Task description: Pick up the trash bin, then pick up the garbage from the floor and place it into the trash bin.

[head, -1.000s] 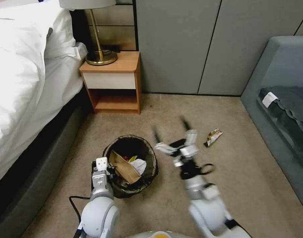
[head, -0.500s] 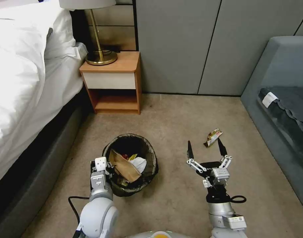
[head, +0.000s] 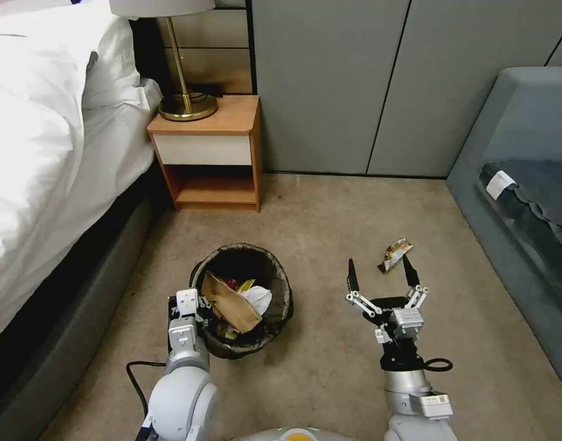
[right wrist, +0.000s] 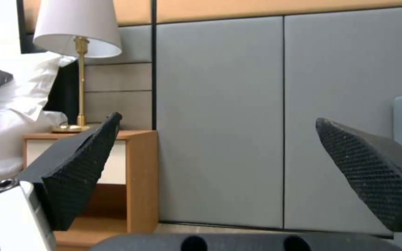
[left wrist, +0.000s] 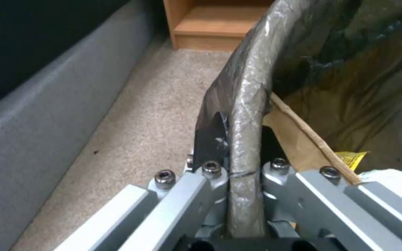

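Note:
The trash bin, a small round bin lined with a dark bag, sits low in the head view. It holds a brown paper bag, white tissue and small wrappers. My left gripper is shut on the bin's left rim, one finger on each side of the bag-covered edge. A golden wrapper, one piece of the garbage, lies on the carpet to the right. My right gripper stands open high above the floor, with nothing between its fingers.
A wooden nightstand with a brass lamp stands at the back against the grey wall panels. The bed runs along the left and a grey sofa along the right. Beige carpet lies between them.
My right arm swung from beside the bin to the right and settled open high above the floor. The bin in my left gripper shifted slightly.

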